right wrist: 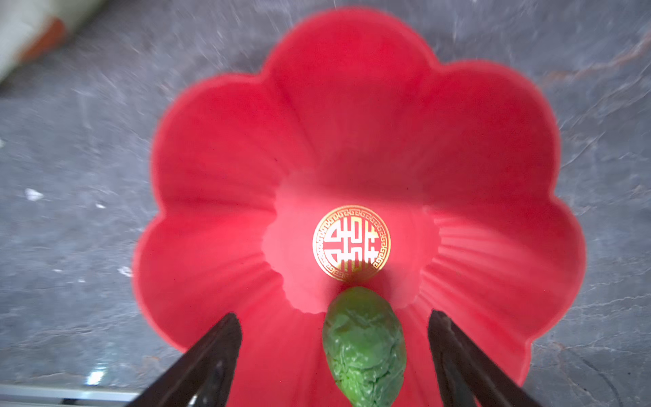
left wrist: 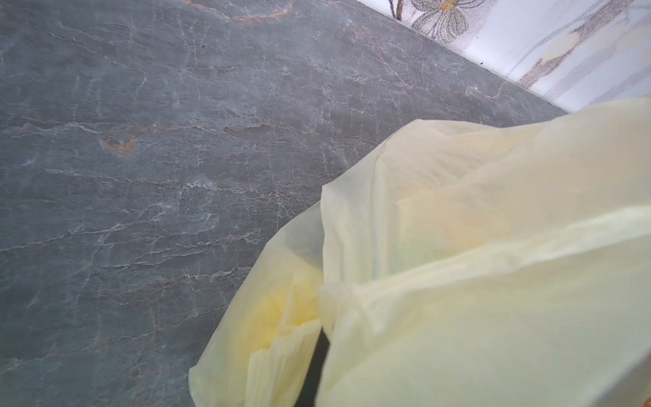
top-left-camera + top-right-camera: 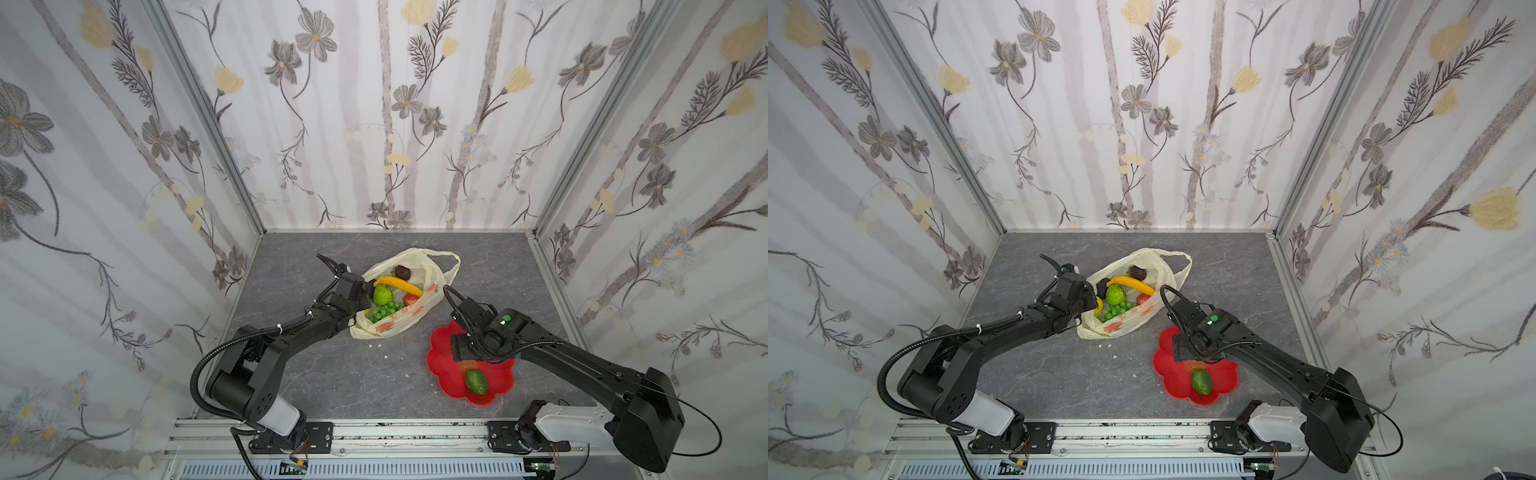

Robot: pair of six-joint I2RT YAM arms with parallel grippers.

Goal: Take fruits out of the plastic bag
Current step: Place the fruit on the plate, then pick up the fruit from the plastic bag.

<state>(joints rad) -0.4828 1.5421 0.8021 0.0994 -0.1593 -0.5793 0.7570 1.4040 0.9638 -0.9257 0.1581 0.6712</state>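
On the grey table (image 3: 332, 374) the plastic bag (image 3: 415, 313) lies open toward the back. My left gripper (image 3: 365, 291) is pinched on the bag's left rim (in the left wrist view pale film folds round a dark finger (image 2: 317, 366)), with the banana (image 3: 399, 284), lumpy green fruit (image 3: 382, 295), grape bunch (image 3: 384, 311), strawberry (image 3: 411, 299) and dark avocado (image 3: 402, 272) inside, just past those jaws. Nearer me on the right, my right gripper (image 1: 334, 315) hangs over the red dish (image 1: 352, 123) with jaws spread wide, and the green avocado (image 1: 364, 345) lies in the dish between them, touching neither.
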